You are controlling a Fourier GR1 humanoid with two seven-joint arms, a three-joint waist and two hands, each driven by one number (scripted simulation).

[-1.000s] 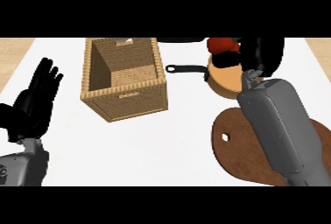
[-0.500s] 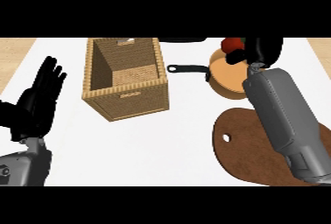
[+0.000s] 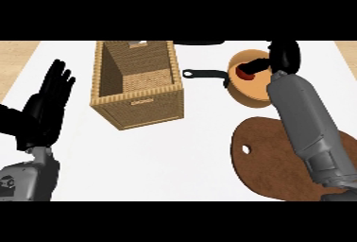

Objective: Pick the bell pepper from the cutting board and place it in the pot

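At the left edge the left hand point(image 3: 47, 106) rests open above the white counter point(image 3: 181, 156), fingers straight and pointing up and away, holding nothing. Its grey forearm comes in from the lower left corner.

Right of it, on the far half of the counter, stands a tall woven basket point(image 3: 140, 101) with an open top; its inside shows a woven floor and no visible contents. A handle hole in its far wall shows the white counter through it. Just beyond the basket a dark object lies at the far edge of the counter, mostly cut off.

Further right is the pot point(image 3: 244, 90), tan-orange inside, with a black handle point(image 3: 203, 73) pointing left toward the basket. The bell pepper point(image 3: 245, 73), red, is over the pot's opening, inside its rim as seen from above. The right hand point(image 3: 282, 56) is above the far right side of the pot, its black fingers reaching toward the pepper; one finger touches or nearly touches it. Whether the fingers are curled around the pepper or have let go cannot be told from this angle.

Nearest on the right lies the brown cutting board point(image 3: 268, 160), rounded, with a small hole near its left edge. The right forearm crosses over the board on its way to the pot.
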